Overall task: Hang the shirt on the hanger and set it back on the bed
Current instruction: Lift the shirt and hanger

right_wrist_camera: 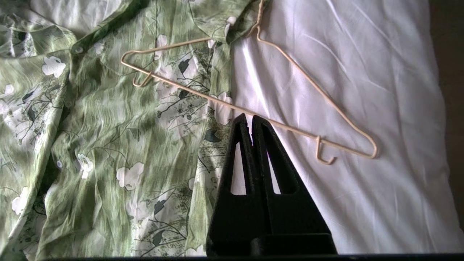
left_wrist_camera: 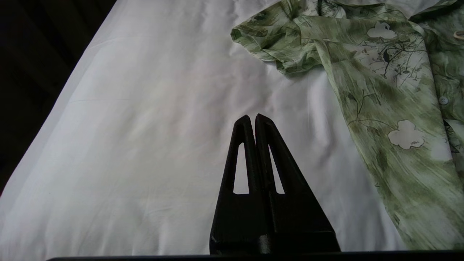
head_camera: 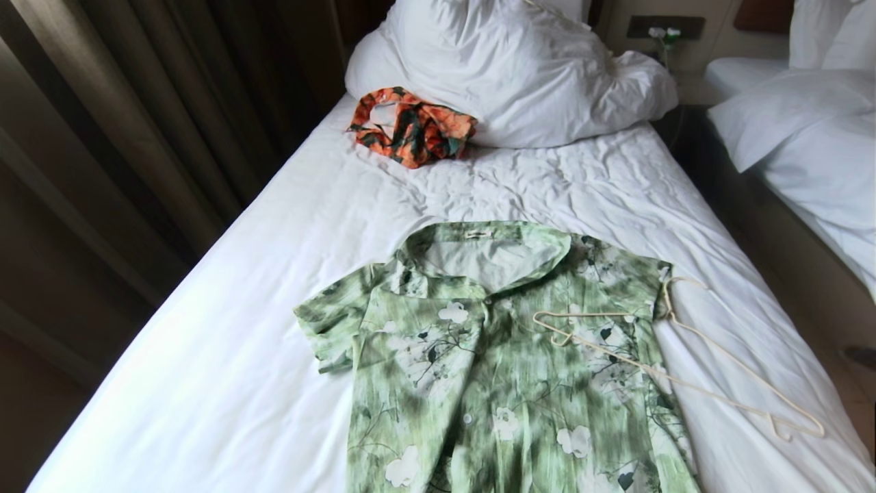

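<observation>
The green and white flowered shirt point(head_camera: 506, 370) lies flat, collar towards the pillow, on the bed point(head_camera: 239, 329) with its wrinkled white sheet. The thin cream hanger point(head_camera: 674, 356) rests half on the shirt's right shoulder and half on the sheet, its hook by the sleeve. Neither arm shows in the head view. My right gripper point(right_wrist_camera: 251, 116) is shut and empty, hovering above the shirt's point(right_wrist_camera: 108, 119) edge just short of the hanger's point(right_wrist_camera: 261, 87) long bar. My left gripper point(left_wrist_camera: 252, 116) is shut and empty over bare sheet, beside the shirt's point(left_wrist_camera: 380, 94) left sleeve.
A crumpled orange and dark green garment point(head_camera: 410, 127) lies near the white duvet and pillow point(head_camera: 513, 68) at the bed's head. Dark curtains point(head_camera: 137, 137) hang along the left. A second white bed point(head_camera: 814, 150) stands to the right across a narrow gap.
</observation>
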